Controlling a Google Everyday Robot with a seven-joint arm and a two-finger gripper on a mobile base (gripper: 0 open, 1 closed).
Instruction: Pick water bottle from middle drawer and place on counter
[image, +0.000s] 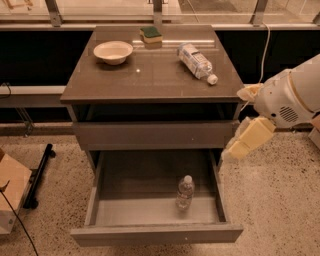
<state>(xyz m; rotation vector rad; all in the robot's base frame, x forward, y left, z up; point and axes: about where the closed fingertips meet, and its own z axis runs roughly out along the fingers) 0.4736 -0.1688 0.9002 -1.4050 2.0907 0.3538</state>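
The water bottle (185, 192), small and clear with a white cap, stands upright on the pale floor of the open middle drawer (135, 212), right of centre. My gripper (235, 148), with cream-coloured fingers, hangs in the air just right of the cabinet. It points down and left, above the drawer's right wall, and is apart from the bottle. Nothing shows in it. The brown-grey counter (150, 80) tops the cabinet.
On the counter lie a bigger labelled bottle (196, 61) on its side, a white bowl (113, 51) and a green sponge (151, 35). A shut drawer front (155, 134) sits above the open drawer. A cardboard box (10, 195) and a black stand (39, 175) are on the floor at left.
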